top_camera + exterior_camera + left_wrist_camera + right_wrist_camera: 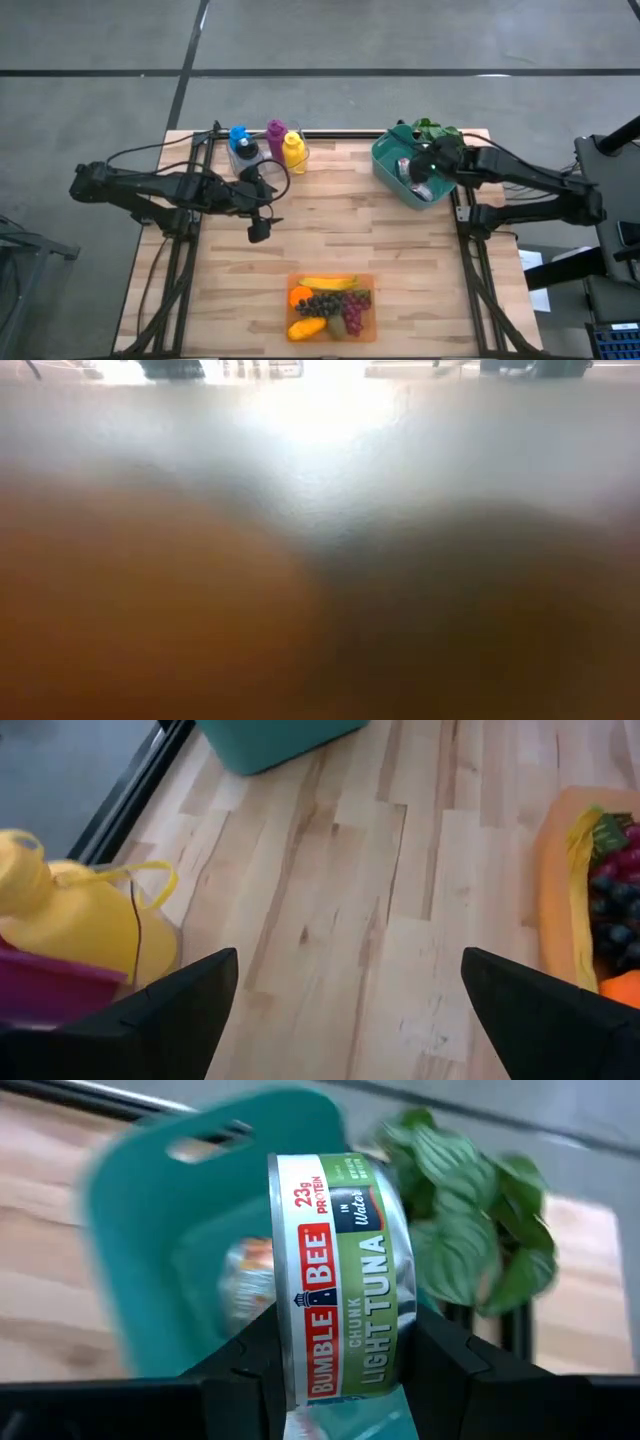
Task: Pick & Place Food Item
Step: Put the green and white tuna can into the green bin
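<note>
A Bumble Bee tuna can point(335, 1280) with a white and green label is in my right gripper point(340, 1380), which is shut on it. The gripper point(428, 170) hangs over the teal basket point(388, 160) at the table's far right. My left gripper point(258, 228) stands open over bare wood left of centre, with nothing between its fingers point(180, 1010). An orange tray point(300, 282) of fruit lies near the front edge. The low view is a blur. My right gripper pinches the can between its two fingers point(240, 1370), one on each flat end point(280, 1330), low on the can. The fingers slant down from the table's right side. The can stands on edge, label toward the wrist camera, lifted clear above the basket point(150, 1230).
Another round food item point(245, 1280) lies inside the basket. A green leafy plant point(432, 128) stands just behind it. Blue point(240, 140), magenta point(275, 132) and yellow point(293, 150) bottles stand at the far edge beside my left arm. Bare wood lies between bottles, basket and tray.
</note>
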`<action>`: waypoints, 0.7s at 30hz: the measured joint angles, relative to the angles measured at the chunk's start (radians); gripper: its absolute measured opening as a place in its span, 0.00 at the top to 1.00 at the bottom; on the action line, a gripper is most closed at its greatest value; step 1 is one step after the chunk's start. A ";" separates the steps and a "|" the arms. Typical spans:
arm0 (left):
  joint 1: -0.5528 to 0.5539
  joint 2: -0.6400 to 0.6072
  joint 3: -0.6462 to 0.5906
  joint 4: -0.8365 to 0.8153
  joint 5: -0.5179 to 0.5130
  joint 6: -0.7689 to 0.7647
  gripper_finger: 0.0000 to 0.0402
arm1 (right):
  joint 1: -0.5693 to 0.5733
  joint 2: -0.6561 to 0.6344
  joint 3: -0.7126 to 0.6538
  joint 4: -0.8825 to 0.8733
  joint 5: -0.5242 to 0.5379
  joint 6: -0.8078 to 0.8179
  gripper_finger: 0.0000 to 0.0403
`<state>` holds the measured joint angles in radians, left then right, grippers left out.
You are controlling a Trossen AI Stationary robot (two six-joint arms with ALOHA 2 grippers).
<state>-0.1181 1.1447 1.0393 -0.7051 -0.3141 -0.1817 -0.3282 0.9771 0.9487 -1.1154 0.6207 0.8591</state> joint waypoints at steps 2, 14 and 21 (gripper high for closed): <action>0.000 0.001 0.000 -0.007 0.000 -0.029 0.04 | -0.052 0.002 -0.033 0.003 -0.021 -0.001 0.66; 0.000 0.003 0.000 -0.011 0.000 -0.035 0.04 | -0.325 0.027 -0.232 0.336 -0.260 -0.149 0.66; 0.000 0.003 0.000 -0.010 0.000 -0.034 0.04 | -0.406 0.086 -0.288 0.378 -0.357 -0.175 0.66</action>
<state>-0.1181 1.1473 1.0393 -0.7155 -0.3138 -0.2157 -0.7347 1.0631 0.6611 -0.7372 0.2636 0.6841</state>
